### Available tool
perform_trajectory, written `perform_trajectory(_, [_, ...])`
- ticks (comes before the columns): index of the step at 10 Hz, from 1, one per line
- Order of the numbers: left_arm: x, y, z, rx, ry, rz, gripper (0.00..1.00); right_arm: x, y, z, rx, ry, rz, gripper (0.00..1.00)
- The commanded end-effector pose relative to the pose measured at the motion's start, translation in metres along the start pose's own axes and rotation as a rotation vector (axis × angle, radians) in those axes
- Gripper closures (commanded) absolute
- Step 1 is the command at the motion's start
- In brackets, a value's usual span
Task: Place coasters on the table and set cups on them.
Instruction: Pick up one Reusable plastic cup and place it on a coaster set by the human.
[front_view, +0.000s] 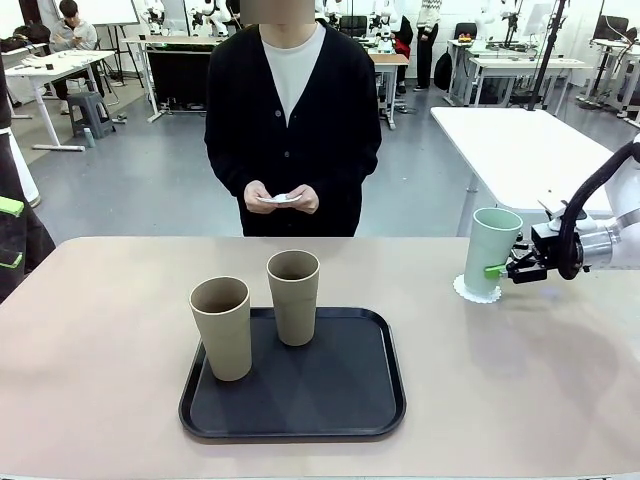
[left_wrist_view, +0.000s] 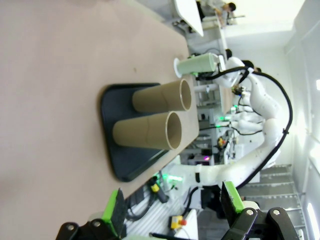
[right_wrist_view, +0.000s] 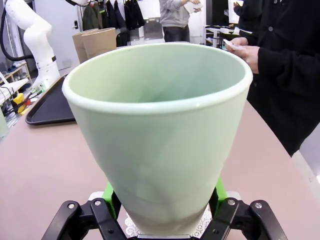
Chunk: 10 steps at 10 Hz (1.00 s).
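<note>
Closest to us from the front is the black tray (front_view: 300, 415), sitting at the 6 o'clock edge of the table (front_view: 100, 380). Two cups stand upright on it: the near tan cup (front_view: 222, 327) toward the tray's 9 o'clock, and the far tan cup (front_view: 293, 297) just beside it, nearer 12. Look to 2 o'clock from the tray, well apart from it, and the mint cup (front_view: 493, 250) has its base on a lacy white doily (front_view: 476, 291). The right gripper (front_view: 503, 270) reaches in from 3 o'clock, one green pad against the cup's lower wall. Across the table at 12 o'clock, the person (front_view: 293, 120) holds a bit of white paper (front_view: 281, 198) in both hands.

Over to the left wrist view, rolled on its side. The left gripper (left_wrist_view: 172, 200) sits at 6 o'clock, fingers spread wide with nothing between them. Beyond it is the tray (left_wrist_view: 112, 150) with both tan cups, and up at 12 o'clock the mint cup (left_wrist_view: 197, 65) on its doily (left_wrist_view: 176, 67).

Now the right wrist view, and the mint cup (right_wrist_view: 160, 135) looms dead centre, pale green and plain-walled. Green pads (right_wrist_view: 111, 192) press on it from 8 and 4 o'clock, so it's clamped low down, near the base. Doily lace (right_wrist_view: 131, 222) peeks out beneath at 6. The tray (right_wrist_view: 50, 107) and the tan cups sit off at 10 o'clock. The person's hand (right_wrist_view: 247, 50) is at 2 o'clock.
</note>
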<state>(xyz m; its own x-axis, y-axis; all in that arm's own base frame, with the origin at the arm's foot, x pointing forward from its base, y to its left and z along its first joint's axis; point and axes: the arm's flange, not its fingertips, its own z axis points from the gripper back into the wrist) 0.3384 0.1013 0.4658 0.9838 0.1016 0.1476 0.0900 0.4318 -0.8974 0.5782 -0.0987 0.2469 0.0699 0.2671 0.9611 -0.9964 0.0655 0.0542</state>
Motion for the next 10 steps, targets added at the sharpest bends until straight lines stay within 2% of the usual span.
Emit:
perform_trajectory(1, [0.0003, -0.0009, 0.0015, -0.009, -0.004, -0.006, 0.0, -0.0037, -0.0038, -0.0055, -0.018, 0.002, 0.012, 0.18])
perform_trajectory(6, [0.0003, -0.0009, 0.0015, -0.009, -0.004, -0.006, 0.0, -0.007, -0.0099, -0.0089, -0.005, -0.024, -0.028, 0.18])
perform_trajectory(7, [0.0003, -0.0009, 0.0015, -0.009, -0.004, -0.006, 0.0, -0.0072, -0.0103, -0.0088, 0.005, -0.024, -0.031, 0.0])
perform_trajectory(10, [0.0003, -0.0009, 0.0015, -0.009, -0.004, -0.006, 0.0, -0.0074, -0.0073, -0.0046, 0.002, 0.041, -0.05, 0.0])
